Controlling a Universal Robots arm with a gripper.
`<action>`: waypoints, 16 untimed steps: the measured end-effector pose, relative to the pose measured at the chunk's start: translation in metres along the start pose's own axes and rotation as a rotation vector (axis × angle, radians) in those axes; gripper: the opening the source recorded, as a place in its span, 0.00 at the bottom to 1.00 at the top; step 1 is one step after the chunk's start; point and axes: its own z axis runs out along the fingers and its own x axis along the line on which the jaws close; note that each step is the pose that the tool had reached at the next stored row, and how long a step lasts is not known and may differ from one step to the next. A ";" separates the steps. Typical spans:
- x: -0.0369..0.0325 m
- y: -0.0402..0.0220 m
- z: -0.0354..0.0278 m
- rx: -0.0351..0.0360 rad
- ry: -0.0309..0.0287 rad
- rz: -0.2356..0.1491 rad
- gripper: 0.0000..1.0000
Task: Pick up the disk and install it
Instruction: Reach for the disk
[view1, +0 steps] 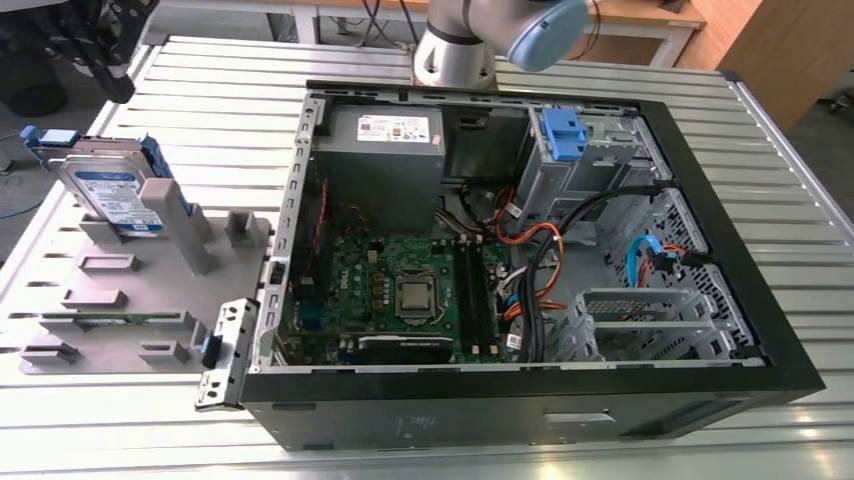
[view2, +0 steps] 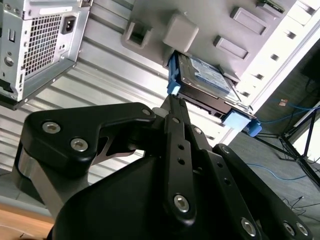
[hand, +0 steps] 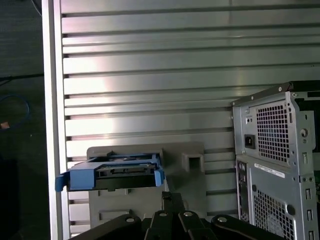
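Slatted metal surface carries a grey rack propping the disk on edge for easy grasping; the hand, pressed together and empty, hovers nearby.

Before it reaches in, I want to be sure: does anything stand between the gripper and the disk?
Nothing visible does. In the second wrist view the gripper sits close to the disk, with only open space between them.
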 end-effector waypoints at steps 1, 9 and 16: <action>0.0039 -0.0003 0.0006 0.0001 0.0000 0.000 0.11; 0.0305 -0.0027 0.0076 0.0018 -0.0002 0.000 0.11; 0.0323 -0.0028 0.0081 0.0021 -0.0002 0.000 0.11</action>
